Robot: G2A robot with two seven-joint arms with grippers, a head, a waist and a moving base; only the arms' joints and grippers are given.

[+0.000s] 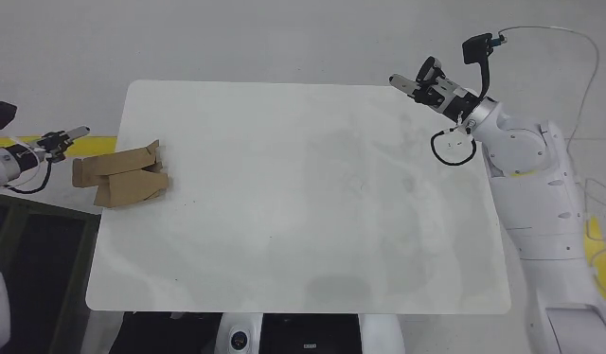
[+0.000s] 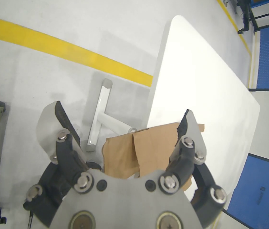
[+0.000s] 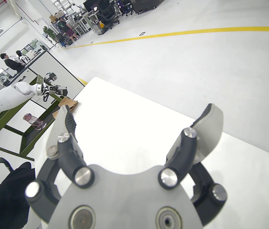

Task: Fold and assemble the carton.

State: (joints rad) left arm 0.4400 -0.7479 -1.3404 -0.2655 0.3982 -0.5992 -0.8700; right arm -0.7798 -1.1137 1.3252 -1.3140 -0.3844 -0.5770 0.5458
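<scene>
White table (image 1: pixel 303 212), pale floor with a yellow line beyond it. Carton (image 1: pixel 121 174): brown cardboard, collapsed flat in loose overlapping layers. It lies at the table's left edge with one end hanging out past it. Left gripper (image 2: pixel 122 107) hovers off the table just beside that overhanging end. Its claw is spread wide, and the cardboard shows between its fingers (image 2: pixel 63 117) with no contact that you can see. Right gripper (image 3: pixel 137 107) sits over the far right corner of the table, claw likewise spread and holding nothing, well apart from the carton. Judgement: no box shape is formed and the first grasp is not yet made. Risks for you to watch:

1. The overhang. A push from the left claw toward the table could slide the sheet. A downward knock on the free end could tip it off the edge to the floor.
2. The layers rest loosely on one another, so a pinch may catch one flap only and peel it up alone.
3. With the right arm so far off, nothing braces the carton. A one-sided pull would likely drag it rather than open it.

Containers: the carton is flat, with no cavity and nothing in it. A pinkish bottle (image 3: pixel 34 120) stands on a green rack (image 3: pixel 14 130) beyond the table's left edge; you cannot tell its contents.
</scene>
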